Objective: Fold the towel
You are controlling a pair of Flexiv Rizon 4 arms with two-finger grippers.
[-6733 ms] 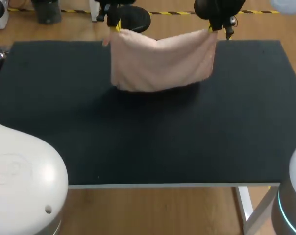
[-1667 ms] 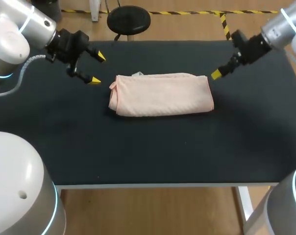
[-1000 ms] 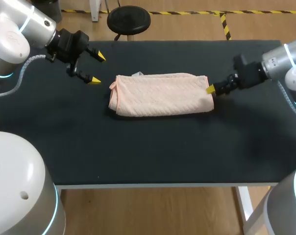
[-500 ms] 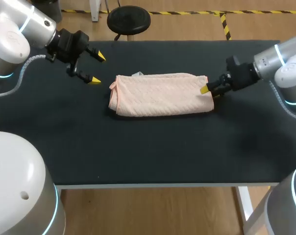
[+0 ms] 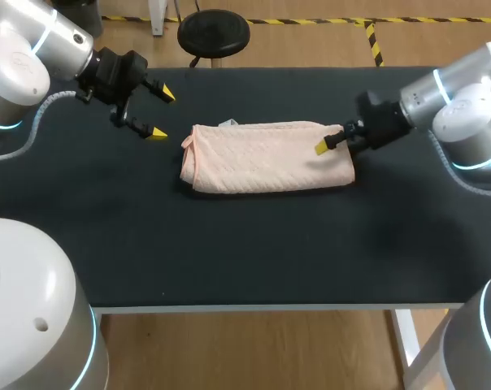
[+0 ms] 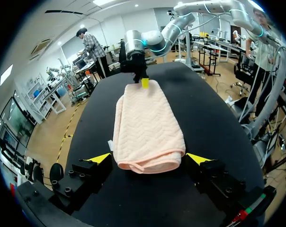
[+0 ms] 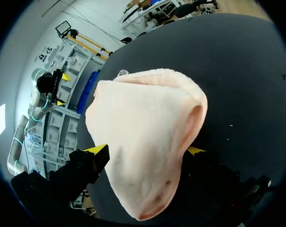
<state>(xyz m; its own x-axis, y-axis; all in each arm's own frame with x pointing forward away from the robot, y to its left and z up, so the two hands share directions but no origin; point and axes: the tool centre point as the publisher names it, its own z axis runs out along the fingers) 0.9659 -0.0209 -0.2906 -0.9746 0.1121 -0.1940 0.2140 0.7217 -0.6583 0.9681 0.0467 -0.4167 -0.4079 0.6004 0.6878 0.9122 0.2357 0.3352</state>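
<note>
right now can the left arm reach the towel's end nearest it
Probably yes: the left end effector sits open just off that end of the towel, with only bare table between them and nothing blocking.

table (image 5: 254, 252) | black matte top | pale front edge | white leg

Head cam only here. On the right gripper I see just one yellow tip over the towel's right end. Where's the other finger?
Observer: In the right wrist view, both fingers of the right gripper are spread wide with the end of the towel lying between them. A dark gap shows beside one tip, so it looks unclamped.
Operator: Left gripper lined up?
Observer: In its own wrist view the left gripper is open. The towel's near folded end sits centred ahead of it, in line with the gap between its tips.
</note>
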